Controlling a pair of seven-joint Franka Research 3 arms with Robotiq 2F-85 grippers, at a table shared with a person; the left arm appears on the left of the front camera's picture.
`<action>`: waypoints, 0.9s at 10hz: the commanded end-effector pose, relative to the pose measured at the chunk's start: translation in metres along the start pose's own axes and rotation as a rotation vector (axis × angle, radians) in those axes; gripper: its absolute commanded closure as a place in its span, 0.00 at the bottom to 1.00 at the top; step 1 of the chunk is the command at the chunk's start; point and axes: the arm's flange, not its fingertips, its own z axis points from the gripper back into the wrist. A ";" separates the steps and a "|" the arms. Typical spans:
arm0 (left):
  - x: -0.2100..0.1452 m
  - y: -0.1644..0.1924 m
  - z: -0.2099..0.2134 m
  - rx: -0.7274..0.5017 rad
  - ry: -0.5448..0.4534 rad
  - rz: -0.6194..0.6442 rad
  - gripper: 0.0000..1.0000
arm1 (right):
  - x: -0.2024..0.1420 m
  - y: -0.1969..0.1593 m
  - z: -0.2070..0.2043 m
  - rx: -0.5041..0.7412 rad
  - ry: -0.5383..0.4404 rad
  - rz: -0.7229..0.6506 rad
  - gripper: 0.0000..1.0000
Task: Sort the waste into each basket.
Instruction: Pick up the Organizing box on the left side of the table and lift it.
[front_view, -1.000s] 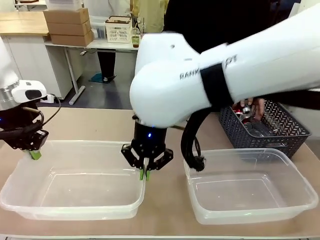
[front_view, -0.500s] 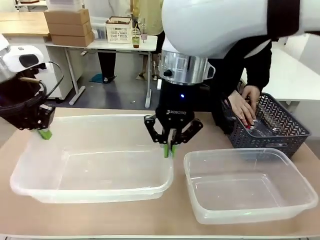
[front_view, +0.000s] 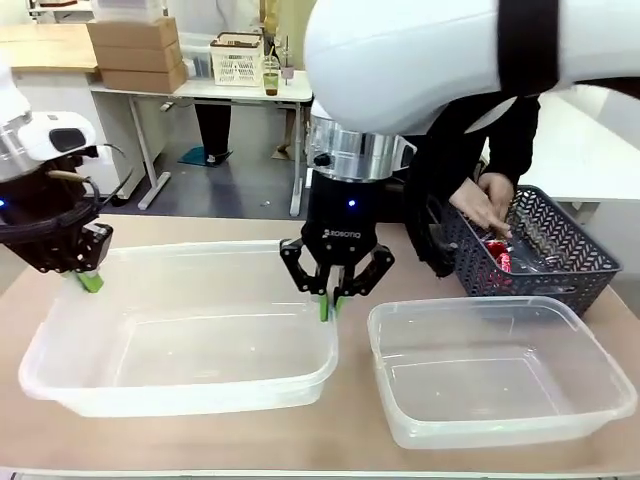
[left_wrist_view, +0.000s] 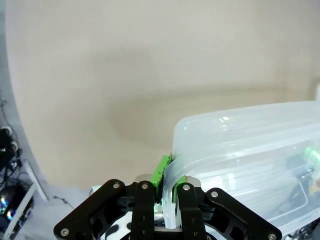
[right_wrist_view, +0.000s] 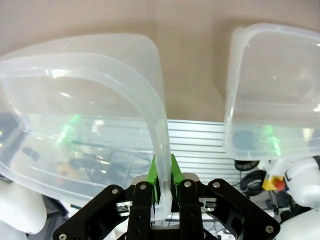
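Note:
Both grippers hold the left clear basket (front_view: 190, 392) just above the table. My left gripper (front_view: 90, 281) is shut on its left rim and my right gripper (front_view: 327, 306) is shut on its right rim. In the left wrist view the gripper (left_wrist_view: 167, 176) pinches the basket's rim (left_wrist_view: 235, 122). The right wrist view has its gripper (right_wrist_view: 162, 176) clamped on the curved rim (right_wrist_view: 150, 105). The second clear basket (front_view: 500, 425) rests on the table at the right, with nothing in it. Waste lies in a dark grey basket: a red can (front_view: 500, 259) shows there.
The dark grey slotted basket (front_view: 575, 285) stands at the far right, and a person's hand (front_view: 490, 197) reaches into it. The second clear basket (right_wrist_view: 275, 85) lies close beside the held one. Desks, boxes and a white crate stand beyond the table.
The left clear basket has been lifted and carried away from the front edge and slightly right by both grippers. The right arm has risen. The person's hand keeps working in the dark basket.

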 end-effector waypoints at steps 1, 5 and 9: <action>0.036 -0.035 0.010 0.025 0.109 0.023 0.94 | 0.003 -0.029 0.018 0.006 0.009 -0.027 0.91; 0.089 -0.100 0.014 0.093 0.119 0.154 0.94 | 0.000 -0.100 0.025 -0.002 0.015 -0.084 0.91; 0.106 -0.126 0.000 0.104 0.078 0.179 0.94 | 0.004 -0.145 0.019 0.097 -0.010 -0.143 0.91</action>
